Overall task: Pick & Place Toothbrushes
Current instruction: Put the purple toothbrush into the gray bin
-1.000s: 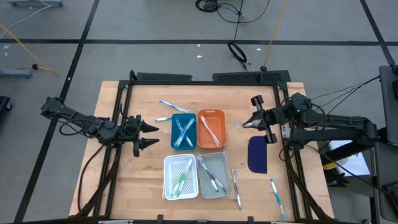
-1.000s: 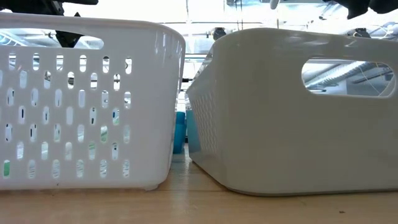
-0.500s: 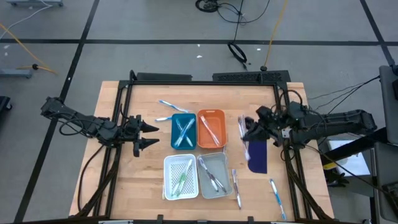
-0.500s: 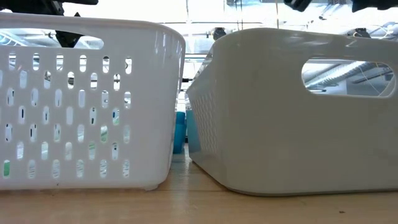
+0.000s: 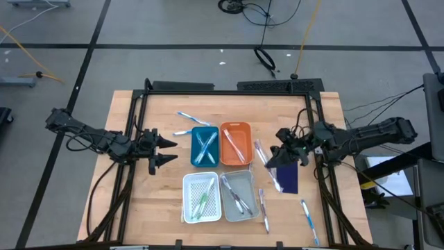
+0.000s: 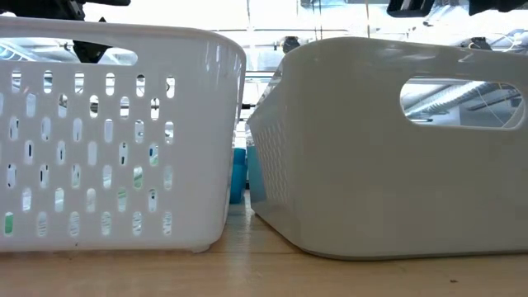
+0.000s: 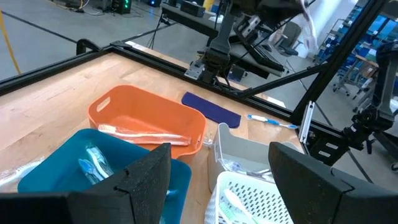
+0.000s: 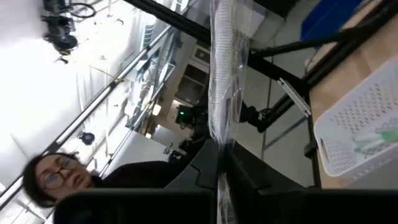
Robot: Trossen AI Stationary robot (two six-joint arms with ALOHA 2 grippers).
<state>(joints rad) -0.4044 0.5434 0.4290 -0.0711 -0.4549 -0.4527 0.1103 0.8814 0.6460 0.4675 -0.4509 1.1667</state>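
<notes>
My right gripper (image 5: 279, 158) hangs over the table between the orange tray (image 5: 236, 144) and the dark blue pad (image 5: 289, 175). It is shut on a toothbrush in a clear wrapper (image 5: 266, 161), which the right wrist view shows as a long toothbrush (image 8: 224, 68). Two toothbrushes cross in the blue tray (image 5: 205, 147). More toothbrushes lie in the orange tray, the white perforated tray (image 5: 201, 198) and the grey tray (image 5: 240, 194). Loose toothbrushes (image 5: 187, 118) (image 5: 263, 208) (image 5: 309, 219) rest flat on the wood. My left gripper (image 5: 166, 151) waits open, left of the blue tray. My right gripper pinches the wrapped toothbrush partway along its handle (image 8: 219, 146) between its two fingers (image 8: 239, 171). It comes level from the table's right, with the fingers across the stick. The toothbrush is lifted clear of the table and slants, its far end (image 5: 257, 143) beside the orange tray.
The four small trays stand in a tight block at the table's middle, and the low view sees only the white tray (image 6: 115, 132), the grey tray (image 6: 388, 140) and a bit of the blue tray between them. A black frame rims the table (image 5: 229, 87). A person shows beyond the table in the right wrist view.
My right gripper has moved a little toward the table's near edge and rolled about its wrist, staying shut on the toothbrush. The toothbrush has swung round with it and now slants across the gap between the orange tray and the dark blue pad.
</notes>
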